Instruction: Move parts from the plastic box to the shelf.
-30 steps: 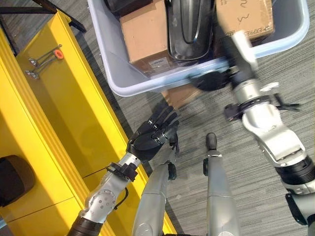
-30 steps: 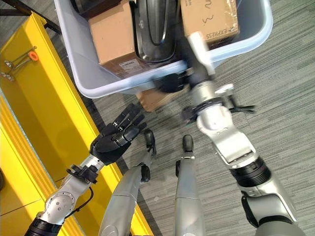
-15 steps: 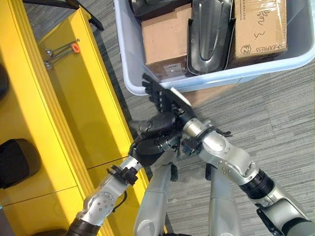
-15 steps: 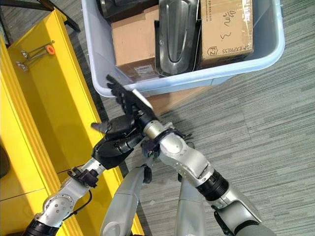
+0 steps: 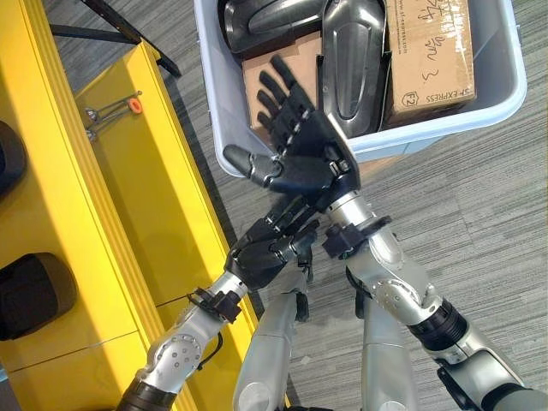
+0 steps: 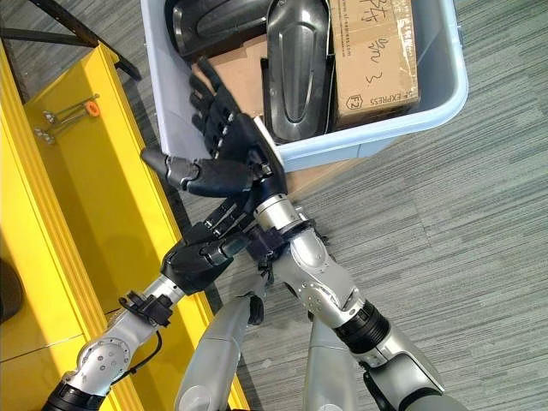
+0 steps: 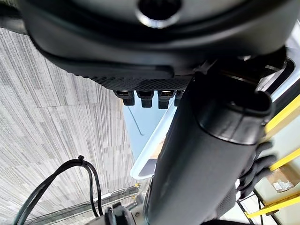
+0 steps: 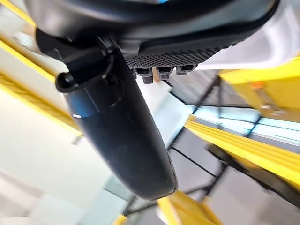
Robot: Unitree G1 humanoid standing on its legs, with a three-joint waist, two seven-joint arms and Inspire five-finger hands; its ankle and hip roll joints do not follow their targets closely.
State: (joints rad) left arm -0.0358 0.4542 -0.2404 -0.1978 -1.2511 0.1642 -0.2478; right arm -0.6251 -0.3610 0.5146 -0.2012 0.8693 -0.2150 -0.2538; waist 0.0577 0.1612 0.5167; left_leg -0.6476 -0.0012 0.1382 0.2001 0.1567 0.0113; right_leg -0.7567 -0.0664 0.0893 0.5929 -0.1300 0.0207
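Note:
The pale blue plastic box (image 5: 445, 120) stands on the carpet at the far side. It holds two glossy dark parts (image 5: 351, 51) (image 6: 214, 26) and two cardboard boxes (image 5: 428, 51) (image 5: 287, 73). My right hand (image 5: 304, 154) is raised in front of the box's near left corner, open, fingers spread, holding nothing; its thumb (image 8: 117, 126) sticks out straight. Just below it my left hand (image 5: 270, 248) is open and empty, fingers stretched towards the right wrist. The yellow shelf (image 5: 128, 223) runs along the left.
Two dark rounded parts (image 5: 34, 295) (image 5: 7, 158) lie on the shelf at the left edge. A metal tool with an orange piece (image 5: 111, 110) rests on the shelf's far end. A black stand leg (image 5: 128, 34) crosses the floor behind the shelf.
My right hand left the box's front rim, swept left to my left hand, then rose with fingers spread. The left hand stayed nearly in place. The camera shifted.

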